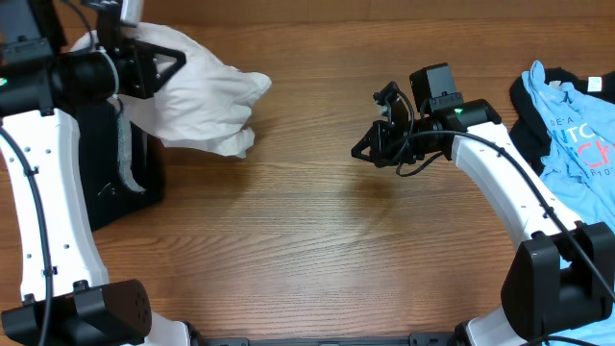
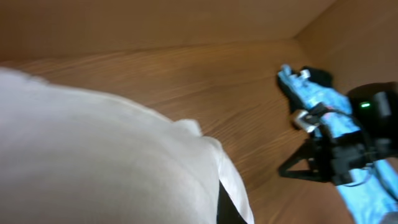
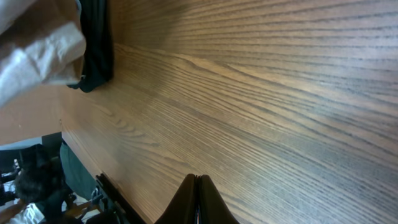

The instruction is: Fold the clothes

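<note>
The pale beige shorts hang bunched at the table's far left, lifted off the wood. My left gripper is shut on their upper part. In the left wrist view the pale cloth fills the lower left and hides the fingers. My right gripper hovers over bare wood right of centre, shut with nothing in it. Its fingertips press together above the wood grain. The shorts also show at the top left corner of the right wrist view.
A light blue printed shirt lies on a black garment at the right edge; the blue shirt also shows beyond the right arm. A black bulk sits under the left arm beside the shorts.
</note>
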You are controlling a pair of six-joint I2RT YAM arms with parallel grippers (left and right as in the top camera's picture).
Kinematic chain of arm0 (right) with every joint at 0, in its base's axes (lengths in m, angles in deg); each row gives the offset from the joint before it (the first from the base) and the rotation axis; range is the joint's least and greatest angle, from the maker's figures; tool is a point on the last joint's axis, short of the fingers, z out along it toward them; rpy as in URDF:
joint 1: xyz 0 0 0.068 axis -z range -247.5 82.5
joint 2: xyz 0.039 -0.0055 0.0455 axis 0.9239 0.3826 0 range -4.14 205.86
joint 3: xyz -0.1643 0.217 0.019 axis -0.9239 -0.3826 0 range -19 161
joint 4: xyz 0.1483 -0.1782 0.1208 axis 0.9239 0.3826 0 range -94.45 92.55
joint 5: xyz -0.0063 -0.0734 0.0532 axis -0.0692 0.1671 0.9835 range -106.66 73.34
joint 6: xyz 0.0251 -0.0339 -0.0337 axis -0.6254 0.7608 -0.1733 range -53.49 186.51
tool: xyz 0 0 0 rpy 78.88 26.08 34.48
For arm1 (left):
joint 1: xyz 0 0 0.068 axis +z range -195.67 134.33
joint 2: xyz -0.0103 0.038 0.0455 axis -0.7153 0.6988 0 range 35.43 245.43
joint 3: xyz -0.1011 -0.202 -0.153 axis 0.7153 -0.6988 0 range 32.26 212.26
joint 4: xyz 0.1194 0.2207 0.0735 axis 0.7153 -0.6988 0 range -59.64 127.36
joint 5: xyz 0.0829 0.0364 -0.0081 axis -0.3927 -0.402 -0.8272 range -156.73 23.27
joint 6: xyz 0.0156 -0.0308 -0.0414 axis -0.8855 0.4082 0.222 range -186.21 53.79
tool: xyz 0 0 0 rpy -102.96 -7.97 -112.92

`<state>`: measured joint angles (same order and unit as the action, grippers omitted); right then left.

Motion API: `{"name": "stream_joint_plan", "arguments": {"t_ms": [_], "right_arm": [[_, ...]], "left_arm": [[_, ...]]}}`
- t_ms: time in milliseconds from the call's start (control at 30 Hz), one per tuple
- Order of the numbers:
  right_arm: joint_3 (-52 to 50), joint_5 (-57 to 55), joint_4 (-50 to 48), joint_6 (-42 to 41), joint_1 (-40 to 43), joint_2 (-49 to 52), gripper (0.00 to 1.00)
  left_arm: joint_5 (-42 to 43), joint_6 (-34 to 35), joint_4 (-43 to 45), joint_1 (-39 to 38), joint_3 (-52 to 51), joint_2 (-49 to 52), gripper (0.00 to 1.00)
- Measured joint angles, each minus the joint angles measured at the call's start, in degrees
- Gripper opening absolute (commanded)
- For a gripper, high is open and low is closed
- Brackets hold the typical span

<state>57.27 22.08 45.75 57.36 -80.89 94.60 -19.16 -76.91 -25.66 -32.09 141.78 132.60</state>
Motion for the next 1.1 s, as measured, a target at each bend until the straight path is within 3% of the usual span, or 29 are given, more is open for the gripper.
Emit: {"name": "stream_joint_plan", "arguments": {"t_ms": [333, 500, 700, 900, 1100], "right_arm": [[0.0, -0.1, 0.3, 0.0, 0.0, 0.0, 0.04], [0.0, -0.1, 0.5, 0.0, 0.0, 0.0, 0.04], [0.0, -0.9, 0.4, 0.0, 0.1, 0.0, 0.04], [0.0, -6.4, 0.4, -0.6, 4.6, 0.0, 0.04], [1.0, -9.8, 1.5, -3.0, 13.6, 0.0, 0.05]], "left_arm": [[-10.8, -3.8, 4.3, 7.5, 0.0, 0.7, 0.04], [-11.4, -3.2, 12.2, 9.8, 0.0, 4.2, 0.04], [-5.0, 1.9, 13.1, 9.4, 0.0, 6.2, 0.04], [2.4, 6.3, 11.5, -0.3, 0.0, 6.2, 0.04], [3.0, 7.2, 12.2, -21.4, 0.0, 6.9, 0.04]]}}
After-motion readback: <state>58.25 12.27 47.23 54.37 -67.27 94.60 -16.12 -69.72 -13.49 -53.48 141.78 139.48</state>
